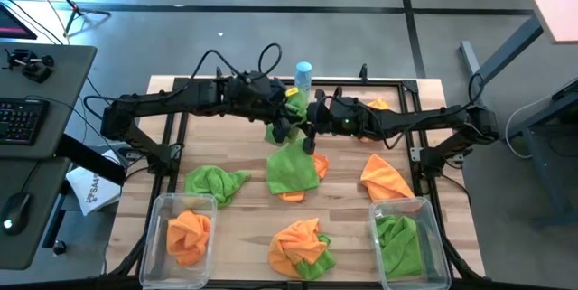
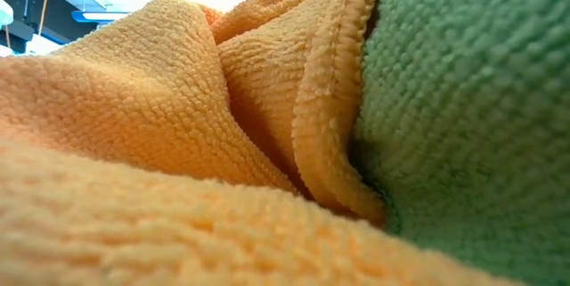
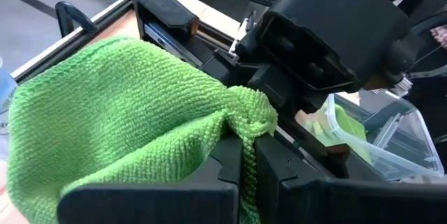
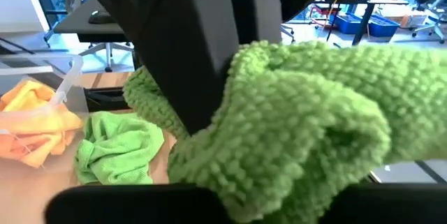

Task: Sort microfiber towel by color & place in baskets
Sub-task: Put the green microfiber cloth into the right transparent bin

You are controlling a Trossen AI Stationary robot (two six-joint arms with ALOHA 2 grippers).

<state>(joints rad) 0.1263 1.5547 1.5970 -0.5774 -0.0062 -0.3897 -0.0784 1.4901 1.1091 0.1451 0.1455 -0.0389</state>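
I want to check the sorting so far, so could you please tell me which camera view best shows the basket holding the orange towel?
The high view is best: it shows the whole left basket from above, with an orange towel inside. The right wrist view catches only its edge beside orange cloth. The low view is blocked by cloth, and the left wrist view shows a different basket.

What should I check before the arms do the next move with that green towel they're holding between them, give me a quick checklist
1. Left gripper pinching the green towel: ok, shut on a bunched corner.
2. Right gripper on the same towel: cannot tell; towel fills its wrist view, grip not clearly seen.
3. Towel lifted clear of the orange cloth beneath it: cannot tell from above.
4. Green basket ready: ok, front right, holds only green cloth.
5. Orange basket: ok, front left, holds only orange.
6. Low view usable: not ok, blocked by the mixed orange-and-green pile.
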